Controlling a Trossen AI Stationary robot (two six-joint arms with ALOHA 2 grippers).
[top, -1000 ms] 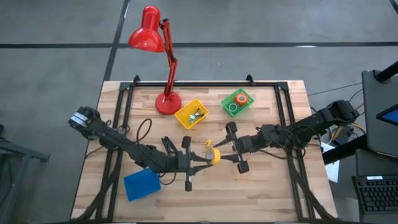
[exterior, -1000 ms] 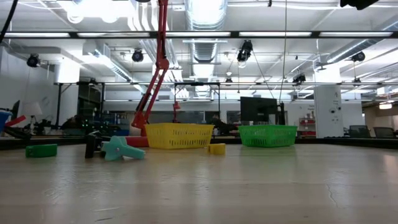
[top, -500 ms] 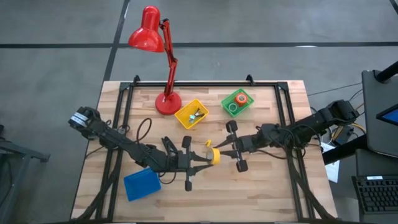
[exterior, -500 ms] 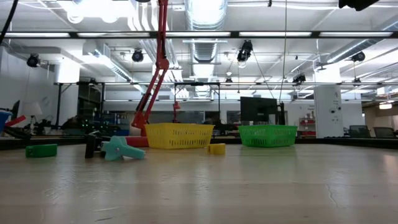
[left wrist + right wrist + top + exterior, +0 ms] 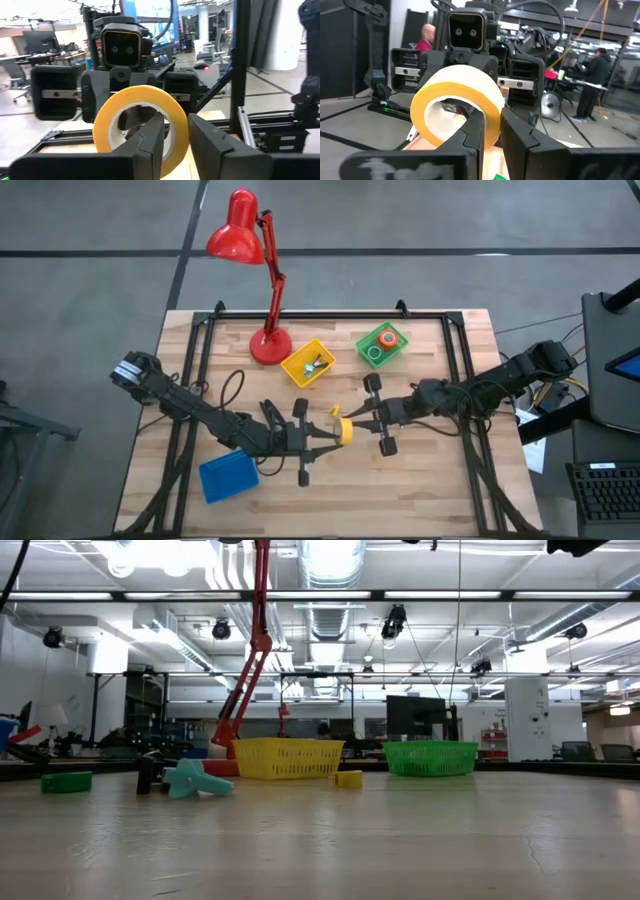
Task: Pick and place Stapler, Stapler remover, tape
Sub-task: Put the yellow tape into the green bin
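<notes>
A yellow tape roll hangs at the table's middle between my two grippers, which face each other. My left gripper reaches it from the table's left and my right gripper from the right, each shut on the tape's ring wall. In the left wrist view the tape stands on edge before my left gripper. The right wrist view shows the tape at my right gripper. An orange and a green tape roll lie in the green bin. I cannot make out the stapler or the stapler remover. My left gripper has one finger inside the roll's hollow and one outside, with the ring's wall between them. The fingers come level from the table's left. The roll stands on edge, clear of the table. My right gripper also holds the ring's wall, one finger inside the hollow and one outside. The fingers come level from the table's right, opposite the left gripper. The roll stays on edge above the wood.
A yellow bin with small teal and green things stands behind the grippers, beside the red lamp's base. A blue bin sits at the near left. People stand in the room beyond the table.
My right gripper has crept a little toward the table's left and its fingers have drawn together on the tape roll. The roll has stayed where it was, in my left gripper.
</notes>
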